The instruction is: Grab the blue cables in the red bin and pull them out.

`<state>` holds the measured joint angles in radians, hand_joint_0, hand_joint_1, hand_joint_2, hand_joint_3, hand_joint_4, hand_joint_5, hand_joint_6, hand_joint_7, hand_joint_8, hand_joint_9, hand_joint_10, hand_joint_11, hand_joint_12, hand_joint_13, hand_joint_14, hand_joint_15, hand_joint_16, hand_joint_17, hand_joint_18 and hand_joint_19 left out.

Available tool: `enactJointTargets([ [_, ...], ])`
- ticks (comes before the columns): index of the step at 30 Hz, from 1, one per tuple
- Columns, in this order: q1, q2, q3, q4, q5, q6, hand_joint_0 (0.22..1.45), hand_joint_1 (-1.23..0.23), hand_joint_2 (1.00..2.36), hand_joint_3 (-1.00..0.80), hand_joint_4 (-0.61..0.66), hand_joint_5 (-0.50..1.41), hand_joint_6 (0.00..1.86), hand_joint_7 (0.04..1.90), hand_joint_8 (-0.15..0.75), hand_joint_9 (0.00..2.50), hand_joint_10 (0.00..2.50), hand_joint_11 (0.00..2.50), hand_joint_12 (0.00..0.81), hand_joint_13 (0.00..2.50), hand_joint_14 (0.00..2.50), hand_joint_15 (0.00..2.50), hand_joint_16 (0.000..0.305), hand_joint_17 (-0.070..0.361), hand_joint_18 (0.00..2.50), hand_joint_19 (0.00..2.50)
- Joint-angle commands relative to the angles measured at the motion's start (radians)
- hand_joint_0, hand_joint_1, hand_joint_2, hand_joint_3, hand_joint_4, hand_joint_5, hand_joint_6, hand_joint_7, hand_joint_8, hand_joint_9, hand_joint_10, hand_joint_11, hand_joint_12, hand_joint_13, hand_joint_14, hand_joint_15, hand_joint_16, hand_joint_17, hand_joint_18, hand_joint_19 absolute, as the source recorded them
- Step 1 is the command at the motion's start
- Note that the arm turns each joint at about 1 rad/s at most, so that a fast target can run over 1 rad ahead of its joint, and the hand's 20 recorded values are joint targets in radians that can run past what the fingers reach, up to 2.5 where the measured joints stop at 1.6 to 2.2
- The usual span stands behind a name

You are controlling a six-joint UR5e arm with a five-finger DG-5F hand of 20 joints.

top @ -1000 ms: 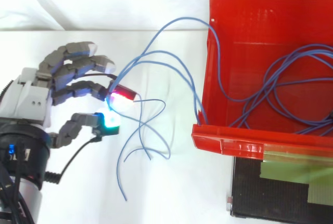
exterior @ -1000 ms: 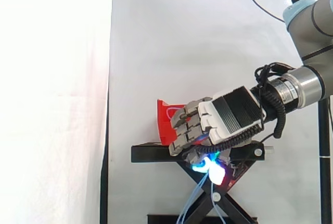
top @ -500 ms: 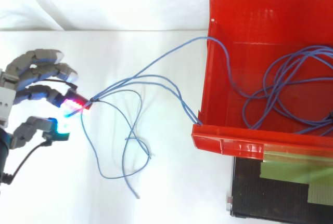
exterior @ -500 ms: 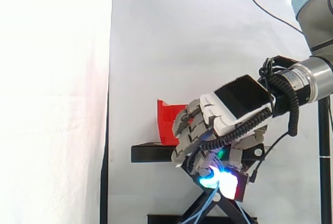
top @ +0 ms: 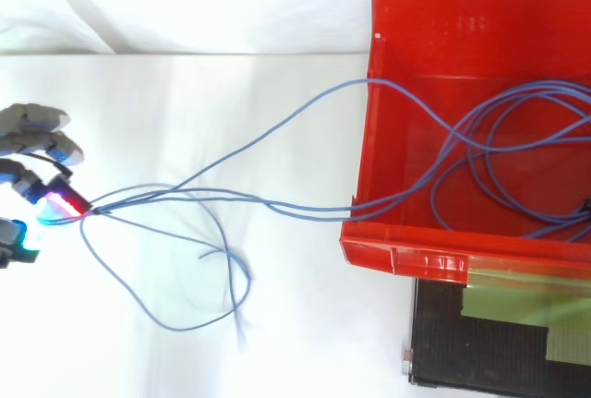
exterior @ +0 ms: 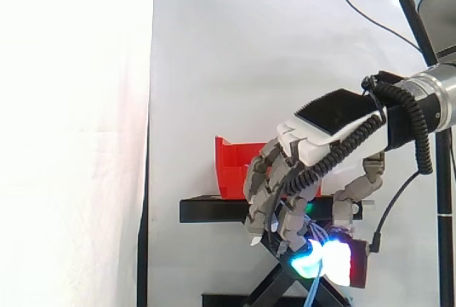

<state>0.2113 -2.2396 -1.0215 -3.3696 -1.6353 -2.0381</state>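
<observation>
Thin blue cables (top: pixel 277 153) run from inside the red bin (top: pixel 406 255) over its left wall and stretch leftward to my hand (top: pixel 32 172) at the far left edge of the top view. The hand pinches the bundle between its glowing fingertips (top: pixel 63 202). Loose cable ends (top: pixel 217 278) loop below the taut strands. More cable loops (top: pixel 503 153) still lie in the bin. In the side view the hand (exterior: pixel 313 143) hangs in front of the black stand, fingers curled downward, with blue strands (exterior: pixel 312 289) trailing below the glowing pads.
The red bin (exterior: pixel 231 168) sits on a black stand (exterior: pixel 214 211) before a white curtain. A black plate (top: pixel 499 338) with a greenish strip lies under the bin's near edge. White cloth covers the ground left of the bin.
The hand has moved further left, away from the bin, dragging the pinched cables. The strands now run straighter and more length lies outside the bin. In the side view the hand moved to the right.
</observation>
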Motion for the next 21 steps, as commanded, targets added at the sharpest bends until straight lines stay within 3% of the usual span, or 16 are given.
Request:
enactJointTargets([
  [1, 0.014, 0.011, 0.001, 0.001, 0.000, 0.112, 0.90, -0.77, 1.00, -1.00, 0.12, 0.91, 0.42, 0.84, 0.233, 0.76, 0.02, 0.46, 0.317, 0.90, 0.03, 0.81, 0.040, 0.090, 0.55, 0.64],
  [3, 0.025, 0.021, 0.001, 0.006, 0.008, 0.197, 0.90, -0.77, 1.00, -1.00, 0.12, 0.91, 0.42, 0.84, 0.231, 0.76, 0.02, 0.46, 0.317, 0.90, 0.03, 0.81, 0.040, 0.090, 0.55, 0.64],
  [4, 0.025, 0.021, 0.001, 0.006, 0.008, 0.197, 0.90, -0.77, 1.00, -1.00, 0.11, 0.91, 0.42, 0.83, 0.233, 0.76, 0.02, 0.45, 0.319, 0.90, 0.03, 0.81, 0.040, 0.090, 0.55, 0.64],
  [13, 0.046, 0.038, 0.003, 0.024, 0.081, 0.457, 0.90, -0.77, 1.00, -1.00, 0.11, 0.91, 0.41, 0.84, 0.233, 0.76, 0.02, 0.47, 0.319, 0.90, 0.03, 0.81, 0.040, 0.090, 0.55, 0.64],
  [16, 0.051, 0.040, 0.003, 0.024, 0.129, 0.597, 0.90, -0.77, 1.00, -1.00, 0.11, 0.91, 0.41, 0.84, 0.233, 0.76, 0.02, 0.46, 0.315, 0.90, 0.03, 0.81, 0.040, 0.089, 0.55, 0.64],
  [19, 0.051, 0.038, 0.003, 0.024, 0.149, 0.661, 0.90, -0.77, 1.00, -1.00, 0.11, 0.91, 0.41, 0.84, 0.233, 0.76, 0.02, 0.46, 0.317, 0.90, 0.03, 0.81, 0.040, 0.090, 0.55, 0.64],
  [21, 0.051, 0.038, 0.003, 0.022, 0.181, 0.784, 0.90, -0.77, 1.00, -1.00, 0.11, 0.91, 0.41, 0.85, 0.233, 0.76, 0.02, 0.46, 0.318, 0.90, 0.03, 0.82, 0.040, 0.090, 0.55, 0.64],
])
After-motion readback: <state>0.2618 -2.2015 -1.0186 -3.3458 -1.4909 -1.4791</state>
